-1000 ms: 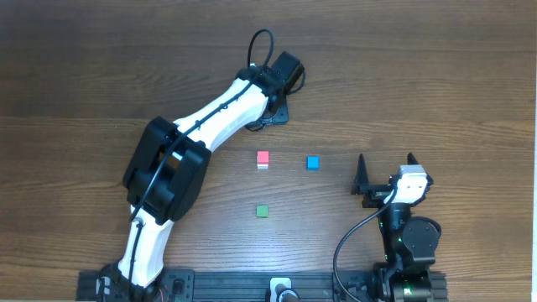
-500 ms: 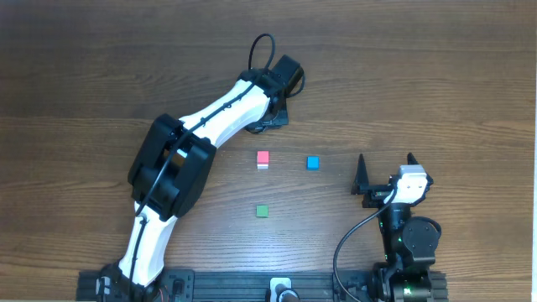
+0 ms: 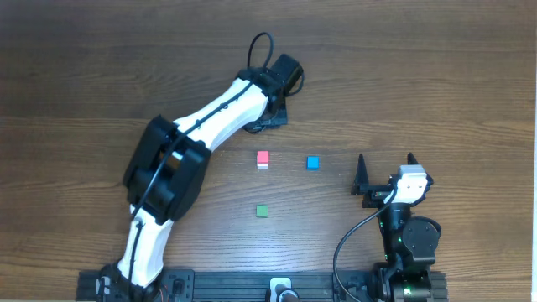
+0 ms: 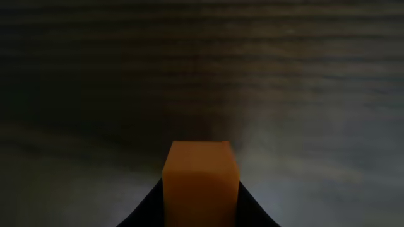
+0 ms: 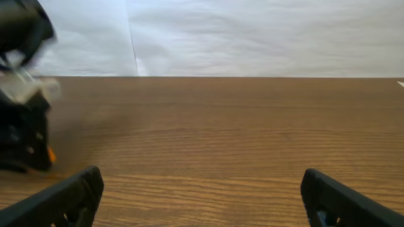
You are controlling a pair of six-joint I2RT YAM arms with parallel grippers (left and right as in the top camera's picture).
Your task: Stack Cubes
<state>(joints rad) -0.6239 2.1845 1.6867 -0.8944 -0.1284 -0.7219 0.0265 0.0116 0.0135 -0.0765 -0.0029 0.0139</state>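
My left gripper (image 4: 201, 200) is shut on an orange cube (image 4: 201, 169), held low over the dark wood. In the top view the left arm reaches far up the table, its gripper (image 3: 268, 116) hidden under the wrist. A pink cube (image 3: 263, 157) sits mid-table with a white piece right beneath it. A blue cube (image 3: 313, 162) lies to its right and a green cube (image 3: 262, 211) nearer the bases. My right gripper (image 3: 384, 168) stands open and empty near its base, right of the blue cube. The right wrist view catches the left gripper (image 5: 24, 126) far off, with a bit of orange (image 5: 50, 154).
The wooden table (image 3: 436, 75) is bare around the cubes. A white wall (image 5: 265, 38) rises behind the table's far edge in the right wrist view.
The left arm's elbow swayed slightly and came back; its gripper stays in the same spot with the orange cube. The right arm and the cubes have not moved.
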